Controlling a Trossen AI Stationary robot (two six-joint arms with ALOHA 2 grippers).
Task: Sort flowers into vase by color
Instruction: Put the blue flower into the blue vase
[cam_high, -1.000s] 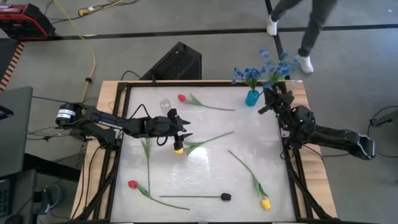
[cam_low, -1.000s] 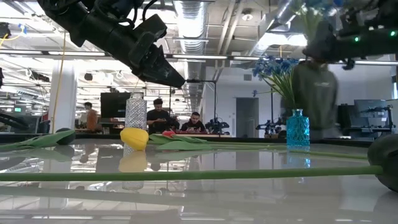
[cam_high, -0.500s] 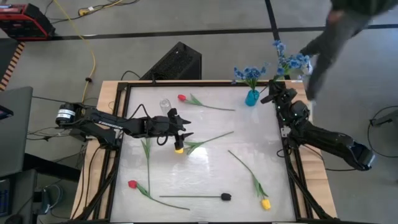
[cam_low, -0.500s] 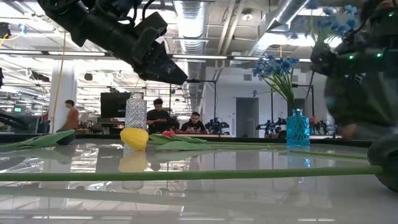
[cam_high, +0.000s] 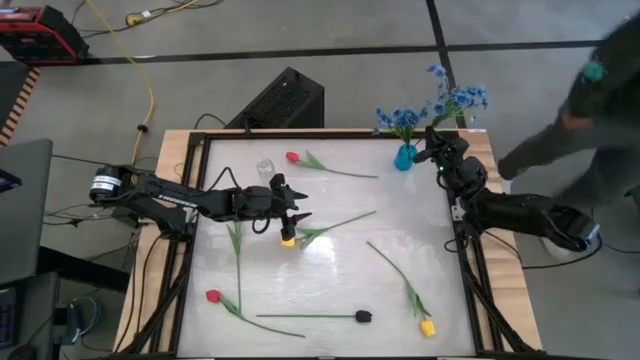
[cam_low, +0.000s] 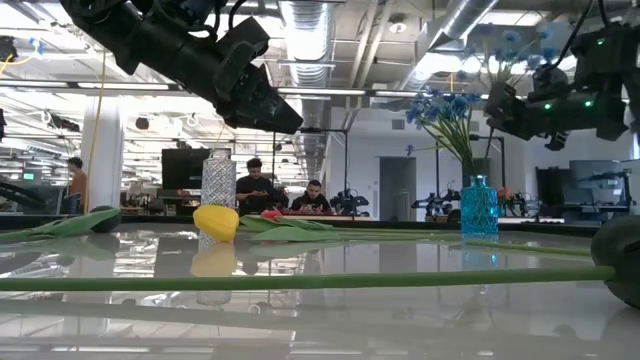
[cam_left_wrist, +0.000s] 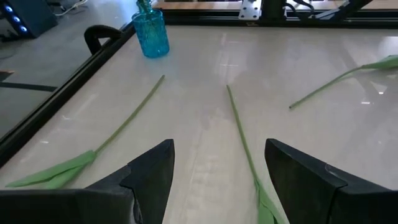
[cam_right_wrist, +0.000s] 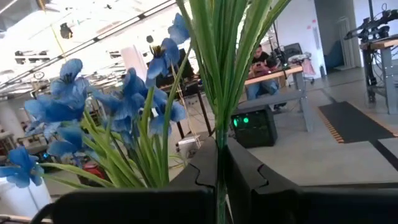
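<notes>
1. Since a second ago the right gripper (cam_high: 436, 152) has moved its blue sprig (cam_high: 455, 98) only a little, sinking slightly; it now hovers just beside the blue vase (cam_high: 405, 157), while the left arm has stayed put.
2. The right gripper's fingers are clenched on the sprig's green stem, blossoms up (the right wrist view shows the stem pinched between them).
3. The left gripper (cam_high: 293, 222) hangs over the yellow tulip (cam_high: 288, 240) near the table's middle, jaws spread and empty — the left wrist view shows a green stem on the table between them.
4. The vase already holds a blue bunch (cam_low: 447, 108), so the step in hand looks like adding this sprig to it.
5. To do it well: keep the stem upright, bring its lower end over the narrow neck, lower straight down — let go only once it is well inside, without nudging the vase.
</notes>
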